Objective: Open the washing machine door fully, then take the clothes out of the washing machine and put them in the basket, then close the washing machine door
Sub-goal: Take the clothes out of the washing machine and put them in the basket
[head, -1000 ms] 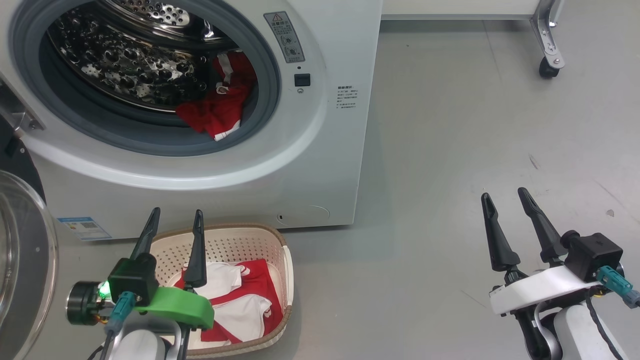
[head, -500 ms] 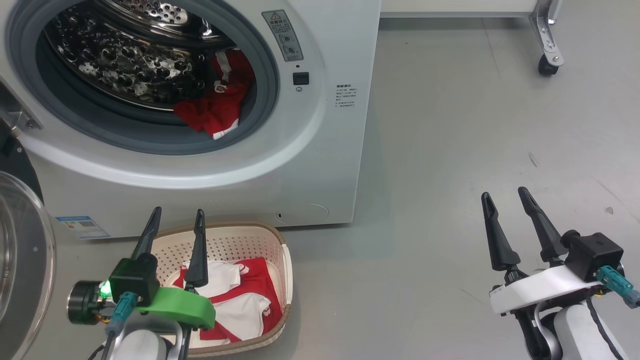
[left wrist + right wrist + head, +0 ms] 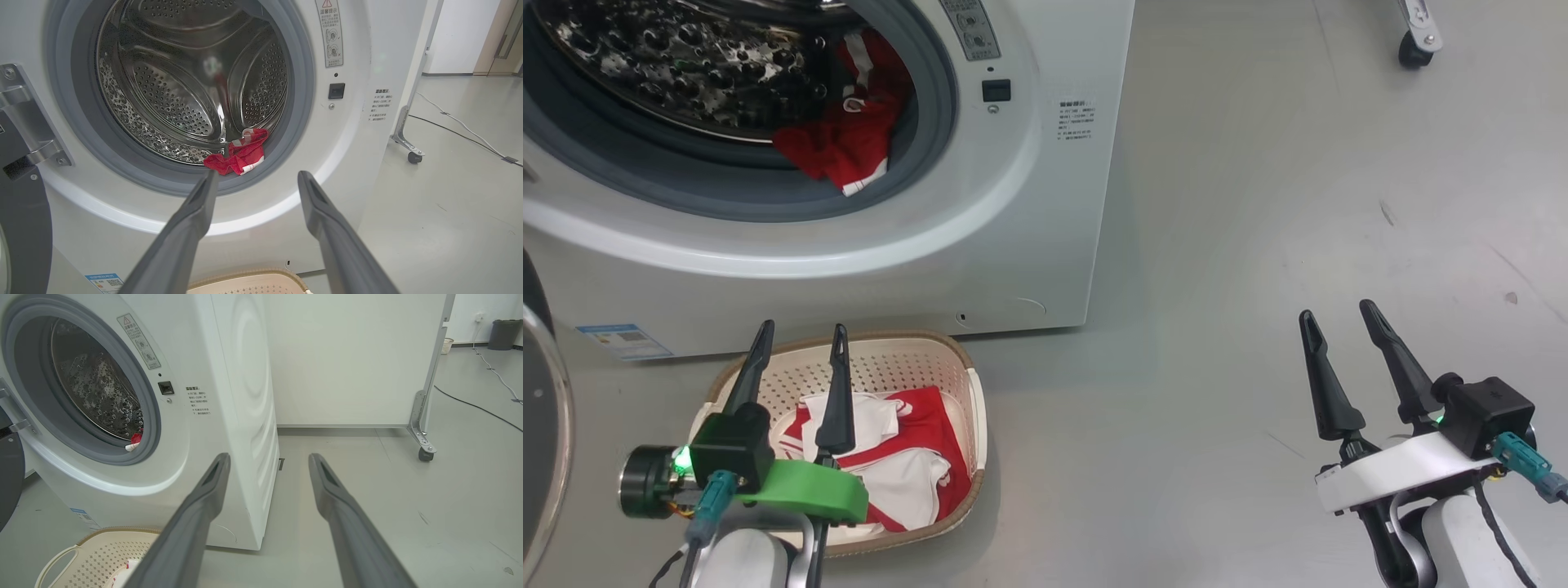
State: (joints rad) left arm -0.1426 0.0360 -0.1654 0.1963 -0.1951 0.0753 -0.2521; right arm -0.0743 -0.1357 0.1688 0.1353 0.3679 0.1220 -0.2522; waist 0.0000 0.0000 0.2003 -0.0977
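The white washing machine [image 3: 1045,204] stands with its drum mouth uncovered; its door [image 3: 543,441] is swung out at the far left edge of the head view. A red and white garment [image 3: 845,135] lies at the drum's front lip, seen too as clothes [image 3: 239,153] in the left wrist view. More red and white clothes [image 3: 894,461] lie in the cream basket [image 3: 923,359] on the floor before the machine. My left gripper [image 3: 798,336] hangs open and empty above the basket. Far to the right, my right gripper [image 3: 1335,314] is open over bare floor.
A castor wheel of a white frame [image 3: 1411,51] stands on the grey floor at the back right. A cable [image 3: 461,128] runs across the floor beyond it. The door's metal hinge bracket [image 3: 28,122] juts from the machine's left side.
The whole head view has shifted: machine and basket sit higher and further left in the picture, so the camera moved. Both grippers keep their open pose.
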